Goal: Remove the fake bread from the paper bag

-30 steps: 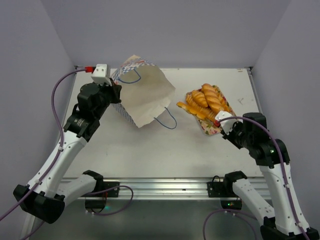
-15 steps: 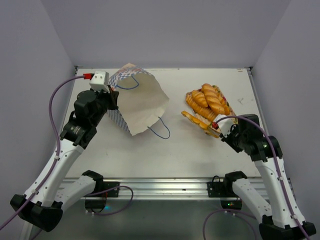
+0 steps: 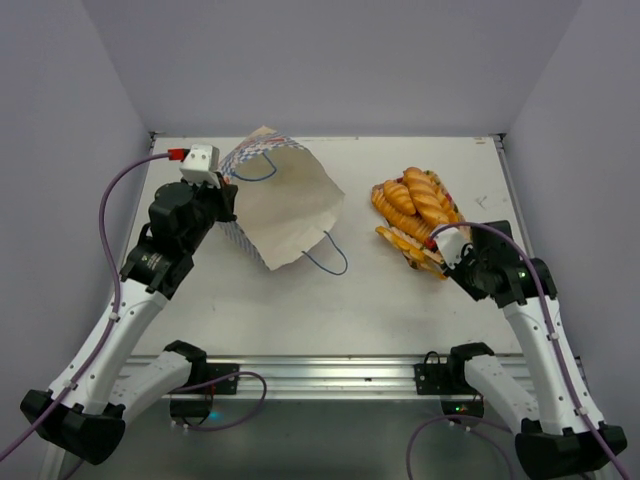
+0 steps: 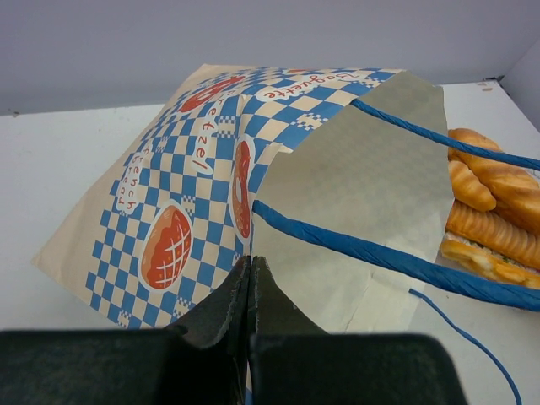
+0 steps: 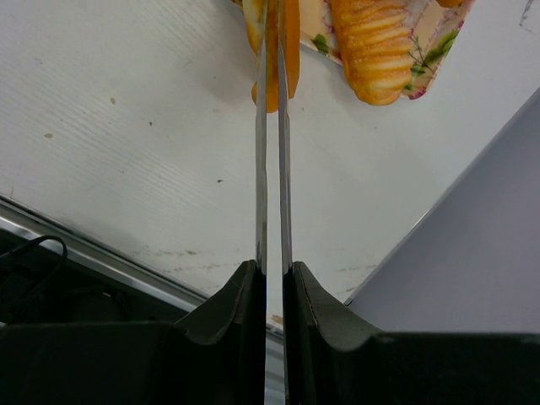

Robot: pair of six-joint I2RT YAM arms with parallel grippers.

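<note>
I have two claws. My left claw (image 4: pixel 251 268) is pinched tight on the side edge of the one paper bag (image 3: pixel 290 205), which stands tilted at the far left of the desk (image 3: pixel 300 310). Its checkered band is next to my fingers and its open mouth, plain cream inside, is turned to the right. The bag has two blue cord handles (image 3: pixel 327 256), one at the top and one hanging at the lower edge. I can see inside the bag from my left wrist view. My right claw (image 3: pixel 432 258) is closed to a thin slit, with its tips among the fake bread (image 3: pixel 412 205). The long fingers seem to have a piece of bread pinched between them. The bread is heaped at the right of the desk, well apart from the bag. I count at least four glossy orange loaves, but they overlap too much for an exact count. One floral tray (image 5: pixel 429 51) lies under them, and only its corner shows.
</note>
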